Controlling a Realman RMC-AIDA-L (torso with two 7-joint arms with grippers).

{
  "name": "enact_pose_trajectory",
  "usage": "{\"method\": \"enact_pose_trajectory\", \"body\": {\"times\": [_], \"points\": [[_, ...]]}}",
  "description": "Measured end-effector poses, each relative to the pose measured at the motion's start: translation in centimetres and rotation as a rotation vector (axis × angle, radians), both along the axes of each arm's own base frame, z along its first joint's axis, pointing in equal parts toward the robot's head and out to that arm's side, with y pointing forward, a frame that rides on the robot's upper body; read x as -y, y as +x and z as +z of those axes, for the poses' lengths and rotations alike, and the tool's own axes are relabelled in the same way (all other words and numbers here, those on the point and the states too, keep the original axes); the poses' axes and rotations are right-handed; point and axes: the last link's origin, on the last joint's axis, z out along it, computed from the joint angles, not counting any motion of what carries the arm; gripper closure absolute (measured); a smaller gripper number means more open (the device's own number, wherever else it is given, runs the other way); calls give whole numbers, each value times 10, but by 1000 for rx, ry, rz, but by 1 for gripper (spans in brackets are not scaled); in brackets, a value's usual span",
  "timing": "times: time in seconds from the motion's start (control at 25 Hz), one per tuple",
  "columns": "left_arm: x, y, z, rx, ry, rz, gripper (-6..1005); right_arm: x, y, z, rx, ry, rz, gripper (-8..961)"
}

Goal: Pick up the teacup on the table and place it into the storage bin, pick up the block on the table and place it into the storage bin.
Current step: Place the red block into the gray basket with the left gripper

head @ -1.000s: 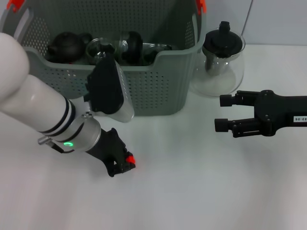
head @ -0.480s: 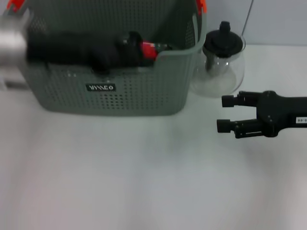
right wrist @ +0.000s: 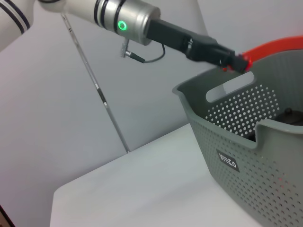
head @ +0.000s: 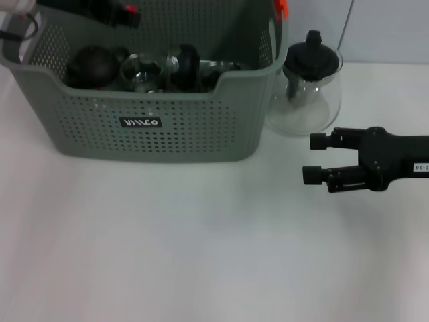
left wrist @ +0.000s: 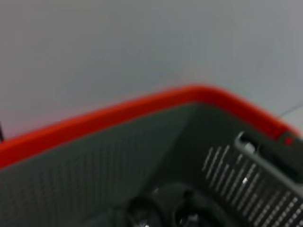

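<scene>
Two claws show, well apart from each other. The left claw (head: 127, 15) hangs over the far left corner of the storage bin (head: 154, 127), above its rim, with a small red block (right wrist: 244, 62) at its tip; its fingers are clamped on that piece. From the right wrist view the left arm reaches in above the bin's slotted handle hole, the red piece just over the grey wall. Inside the bin lie dark round teaware (head: 90, 65) and glass pieces (head: 142, 70), crowded together. The right claw (head: 312, 158) is held well above the white tabletop (head: 201, 248) on the right, its two black fingers spread apart and holding nothing, near a glass teapot (head: 308, 87) with a black lid that stands just beside the bin's right wall.
</scene>
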Motion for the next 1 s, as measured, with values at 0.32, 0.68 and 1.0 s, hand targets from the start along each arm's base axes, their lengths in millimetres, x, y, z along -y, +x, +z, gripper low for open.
{"method": "enact_pose_trajectory", "body": {"times": [0.32, 0.68, 1.0], "points": [[-3, 7, -17, -133, -12, 39, 747, -2, -2, 0, 0, -2, 1, 9], [1, 5, -12, -125, 20, 46, 487, -1, -1, 1, 2, 1, 3, 9], [72, 10, -3, 223, -134, -257, 150, 1, 1, 2, 2, 19, 34, 9]]}}
